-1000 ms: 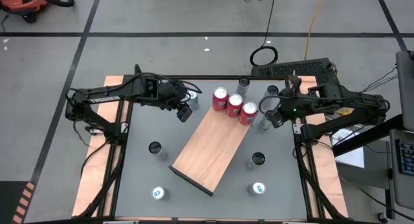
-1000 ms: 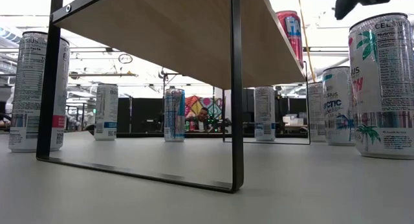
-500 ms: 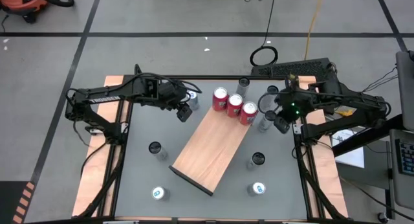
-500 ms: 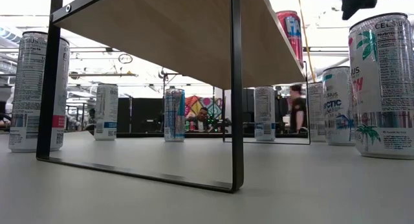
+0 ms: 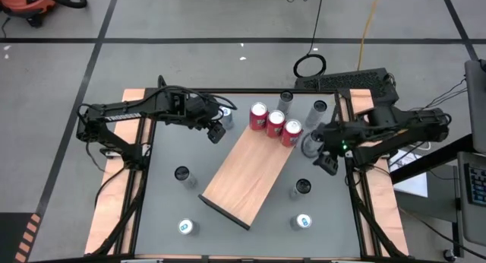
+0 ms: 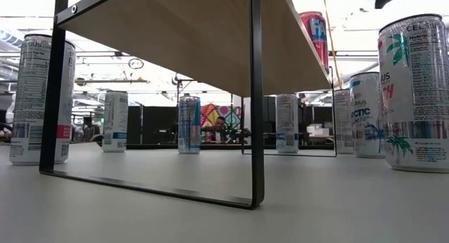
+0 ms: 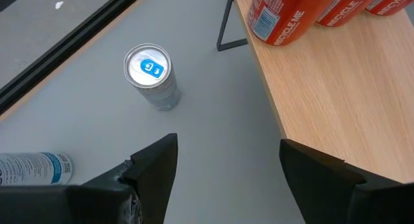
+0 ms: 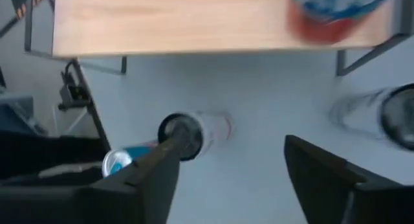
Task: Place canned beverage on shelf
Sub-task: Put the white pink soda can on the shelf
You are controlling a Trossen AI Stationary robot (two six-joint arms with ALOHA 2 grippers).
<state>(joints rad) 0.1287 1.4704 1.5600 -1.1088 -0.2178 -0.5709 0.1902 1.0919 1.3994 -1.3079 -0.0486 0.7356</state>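
High view, left to right: my left hand (image 5: 216, 131) hangs released and empty off the shelf's (image 5: 247, 175) far left corner beside a silver can (image 5: 225, 115), three red cans (image 5: 274, 124) stand in a row on the shelf's far end, and my right hand (image 5: 324, 157) hovers released, grasping nothing, just off the right edge. My worry is that hand swinging low and toppling the grey can (image 5: 310, 144) standing well below it. More loose cans (image 5: 301, 189) ring the worktop (image 5: 175, 210), crowding any reach along the shelf's right side.
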